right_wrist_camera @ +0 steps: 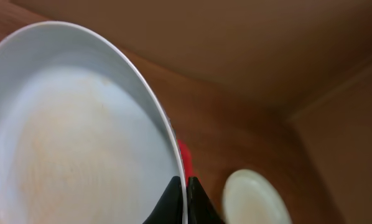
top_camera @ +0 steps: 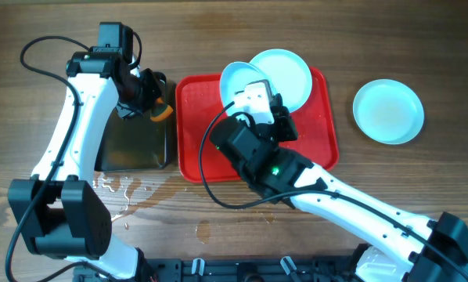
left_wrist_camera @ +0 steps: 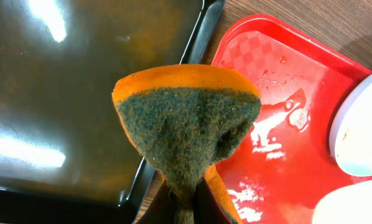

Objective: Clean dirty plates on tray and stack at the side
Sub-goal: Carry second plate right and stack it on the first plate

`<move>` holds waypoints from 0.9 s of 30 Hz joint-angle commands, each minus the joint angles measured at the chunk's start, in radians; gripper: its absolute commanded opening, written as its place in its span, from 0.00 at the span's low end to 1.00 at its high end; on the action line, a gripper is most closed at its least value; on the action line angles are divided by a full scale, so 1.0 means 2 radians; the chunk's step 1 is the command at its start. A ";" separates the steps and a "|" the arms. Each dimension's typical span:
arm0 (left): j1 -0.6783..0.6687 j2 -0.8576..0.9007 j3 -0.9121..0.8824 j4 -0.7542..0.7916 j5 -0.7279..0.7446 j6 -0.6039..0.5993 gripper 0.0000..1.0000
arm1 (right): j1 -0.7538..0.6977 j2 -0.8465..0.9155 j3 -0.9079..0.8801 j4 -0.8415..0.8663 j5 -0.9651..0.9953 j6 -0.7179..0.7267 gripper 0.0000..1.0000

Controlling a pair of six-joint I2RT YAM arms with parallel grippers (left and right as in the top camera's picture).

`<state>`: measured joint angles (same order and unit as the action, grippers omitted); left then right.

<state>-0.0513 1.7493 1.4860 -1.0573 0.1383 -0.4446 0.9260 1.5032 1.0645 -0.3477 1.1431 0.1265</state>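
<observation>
Nearest to the robot's bases, small pools of water (top_camera: 113, 188) lay on the wooden table (top_camera: 422, 172), just before the black pan (top_camera: 132, 145). Farther in, the red tray (top_camera: 199, 133) stood just beside the pan at its right side, and its bare floor looked wet in the left wrist view. Over the middle of the tray the right tool (right_wrist_camera: 185, 190) was closed on the rim of one plate (top_camera: 235, 78). This plate was held up and tilted, and a thin orange-brown smear showed on its inner face in the right wrist view. Behind it, a second plate (top_camera: 289, 74) lay at the far right corner of the tray, partly covered from above by the held one. The third plate (top_camera: 388, 112) rested alone on the table, to the right of the tray and apart from it. At the far left, the left tool (top_camera: 149, 95) gripped a sponge (left_wrist_camera: 186, 124), orange with a dark green scrubbing side, squeezed so that it folded. The sponge hung above the middle part of the pan's right edge, beside the left rim of the tray
</observation>
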 commanded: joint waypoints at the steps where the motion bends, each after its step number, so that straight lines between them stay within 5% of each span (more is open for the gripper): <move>1: 0.002 -0.001 0.003 0.002 -0.005 0.011 0.04 | 0.010 -0.006 0.002 0.023 0.079 -0.086 0.04; 7: 0.002 -0.001 0.003 0.001 -0.005 0.011 0.04 | 0.010 -0.006 0.002 0.030 0.096 -0.087 0.04; 11: 0.002 -0.001 0.003 0.001 -0.005 0.011 0.04 | 0.010 -0.006 0.002 0.023 0.017 -0.077 0.04; 16: 0.002 -0.001 0.003 0.001 -0.005 0.011 0.04 | -0.034 -0.010 0.002 -0.051 -0.169 0.105 0.04; 20: 0.002 -0.001 0.003 0.001 -0.005 0.011 0.04 | -0.149 -0.025 0.002 -0.098 -0.362 0.153 0.04; 27: 0.002 -0.001 0.003 -0.005 -0.005 0.011 0.04 | -0.406 -0.044 0.002 -0.111 -0.550 0.146 0.05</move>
<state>-0.0513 1.7493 1.4860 -1.0664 0.1387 -0.4446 0.2737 1.4429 1.0645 -0.5629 0.2459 0.4026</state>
